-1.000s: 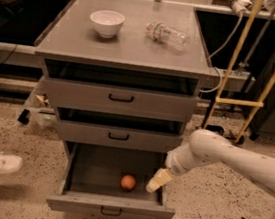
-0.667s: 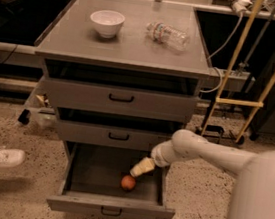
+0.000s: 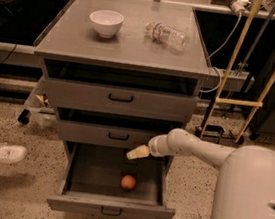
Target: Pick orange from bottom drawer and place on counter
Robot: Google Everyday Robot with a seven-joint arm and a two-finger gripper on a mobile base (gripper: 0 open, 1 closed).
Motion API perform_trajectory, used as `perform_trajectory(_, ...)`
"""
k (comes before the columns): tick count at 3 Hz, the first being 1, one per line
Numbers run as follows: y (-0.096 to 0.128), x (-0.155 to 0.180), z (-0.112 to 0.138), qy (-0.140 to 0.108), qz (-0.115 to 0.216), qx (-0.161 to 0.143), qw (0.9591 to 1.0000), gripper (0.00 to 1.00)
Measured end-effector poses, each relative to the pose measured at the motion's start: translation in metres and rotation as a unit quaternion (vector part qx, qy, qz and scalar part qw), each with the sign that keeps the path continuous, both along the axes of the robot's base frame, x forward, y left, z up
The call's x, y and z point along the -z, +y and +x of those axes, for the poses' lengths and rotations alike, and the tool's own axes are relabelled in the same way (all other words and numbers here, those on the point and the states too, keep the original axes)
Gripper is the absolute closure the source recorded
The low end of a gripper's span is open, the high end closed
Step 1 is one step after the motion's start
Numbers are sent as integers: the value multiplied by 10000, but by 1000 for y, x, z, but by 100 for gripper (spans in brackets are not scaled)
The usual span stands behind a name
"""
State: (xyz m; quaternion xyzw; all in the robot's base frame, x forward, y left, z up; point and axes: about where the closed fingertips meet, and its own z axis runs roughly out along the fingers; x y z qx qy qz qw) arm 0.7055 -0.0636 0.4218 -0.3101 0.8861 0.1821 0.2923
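The orange (image 3: 128, 182) lies on the floor of the open bottom drawer (image 3: 109, 207), right of its middle. My gripper (image 3: 136, 153) hangs over the drawer's back part, just below the middle drawer's front, above and a little behind the orange, apart from it. The white arm reaches in from the right. The counter (image 3: 130, 47) is the grey top of the cabinet.
A white bowl (image 3: 106, 22) and a lying plastic water bottle (image 3: 167, 35) sit on the counter. The two upper drawers (image 3: 121, 99) are slightly open. A person's white shoe (image 3: 5, 153) is on the floor at the left. Yellow poles (image 3: 238, 54) stand at the right.
My gripper has moved left and down, from the drawer's right side near the orange to above it by the middle drawer's front. The orange has not moved.
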Motion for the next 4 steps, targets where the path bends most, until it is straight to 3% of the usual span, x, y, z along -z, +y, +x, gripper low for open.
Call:
perform_trajectory(2,6,16,-4,83,-16,2,10000,0)
perform_trajectory(3,17,78,-10,467,-24,159,9988,0)
perform_trajectory(4,24,136,-41,881,-30,122,9960,0)
